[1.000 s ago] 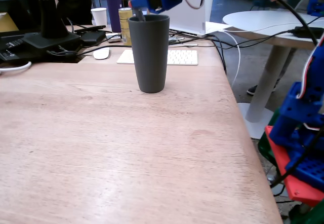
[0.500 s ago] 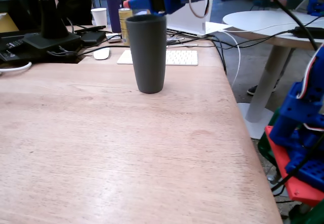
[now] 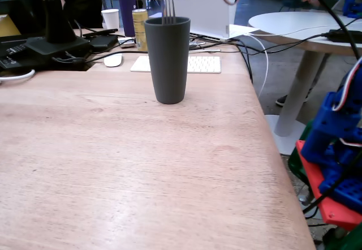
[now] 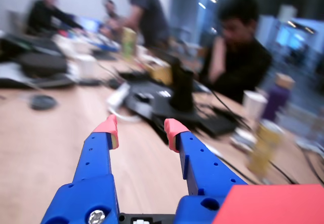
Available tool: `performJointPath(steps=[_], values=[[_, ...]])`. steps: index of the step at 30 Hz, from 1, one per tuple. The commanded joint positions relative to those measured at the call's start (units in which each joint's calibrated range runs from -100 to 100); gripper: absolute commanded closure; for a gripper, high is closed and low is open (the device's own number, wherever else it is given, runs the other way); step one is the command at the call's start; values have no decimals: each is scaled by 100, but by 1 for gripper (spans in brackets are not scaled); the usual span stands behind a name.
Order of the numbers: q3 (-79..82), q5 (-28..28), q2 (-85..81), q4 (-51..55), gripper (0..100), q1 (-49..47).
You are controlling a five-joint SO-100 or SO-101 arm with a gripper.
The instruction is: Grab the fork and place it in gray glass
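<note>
fork (image 3: 168, 11) seen upright in gray glass (image 3: 167, 59), tines up above rim | gripper (image 4: 140, 128) jaws spread apart, nothing held in wrist view | arm placed at 12 o'clock above glass | release judged done, clear retreat straight up advised

Wood surface (image 3: 113, 165); gray glass (image 3: 167, 59) upright mid-surface; far edge: white keyboard (image 3: 195, 64), mouse (image 3: 112, 60), yellow can (image 3: 139, 28), paper cup (image 3: 111, 18), black stand (image 3: 56, 32), cables.
</note>
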Motion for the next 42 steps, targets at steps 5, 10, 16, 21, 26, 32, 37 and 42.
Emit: performJointPath(steps=[5,10,16,21,26,32,37,42], values=[[1072,-15,-1918,15,79,-1878],[2280,-34,-2612,23,80,-2453],[2988,-542,-3238,1165,80,-2437],[4337,-625,-4465,1854,79,-2301],[5725,-689,-5683,1863,80,-2267],[7414,-694,-7029,1863,93,-2420],[7509,-694,-7235,3102,100,-2403],[7509,-694,-7578,4285,100,-2386]])
